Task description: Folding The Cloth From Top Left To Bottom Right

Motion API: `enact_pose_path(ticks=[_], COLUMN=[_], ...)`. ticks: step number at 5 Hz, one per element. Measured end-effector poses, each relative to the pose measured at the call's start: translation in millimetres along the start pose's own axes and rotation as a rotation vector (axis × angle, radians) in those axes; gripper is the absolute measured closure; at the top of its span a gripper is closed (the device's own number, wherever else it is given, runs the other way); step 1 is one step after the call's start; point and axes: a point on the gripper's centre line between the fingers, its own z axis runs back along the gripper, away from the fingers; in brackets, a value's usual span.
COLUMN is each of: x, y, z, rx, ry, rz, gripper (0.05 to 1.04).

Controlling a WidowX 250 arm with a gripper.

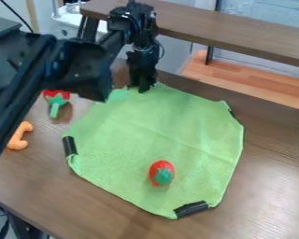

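Although the tool (142, 88) is down at the top edge of the cloth (152, 126), the fold itself looks undone. The cloth lies spread almost flat on the bench (270, 172), with faint creases across its middle and no layer turned over another. Whether the tool is wide, narrow or pinching fabric, I cannot tell; its tip meets the edge near the upper left, so I judge this to be the grasping stage.

Nearly everything is left, then: securing that edge, lifting it, carrying it across and laying it near the bottom strip (190, 208), which seems the likely goal. The left strip (69, 146) and right strip (232, 113) sit at the cloth's sides, well apart, and would probably end up near the crease.

A red toy (161, 173) rests on the lower half, where the folded part would likely come down, so it may leave a bump or roll. An orange toy (19, 136) lies off the cloth, to its left.
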Motion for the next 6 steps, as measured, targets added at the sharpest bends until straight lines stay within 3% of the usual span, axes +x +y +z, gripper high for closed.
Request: enact_pose_path(ticks=[1, 2, 3, 4, 6], x=[-3.2, -16.0, -22.5, -29.1, -47.3], y=[-6.0, -18.7, -28.0, -37.0, -95.5], z=[0.1, 11.3, 38.7, 80.0, 102.2], rx=[-0.009, -0.048, -0.058, -0.040, 0.050], ry=[-0.005, -0.014, -0.070, -0.144, -0.174], rz=[-0.007, -0.016, -0.012, -0.019, -0.140], gripper=[0.887, 1.002, 1.026, 1.029, 1.029])
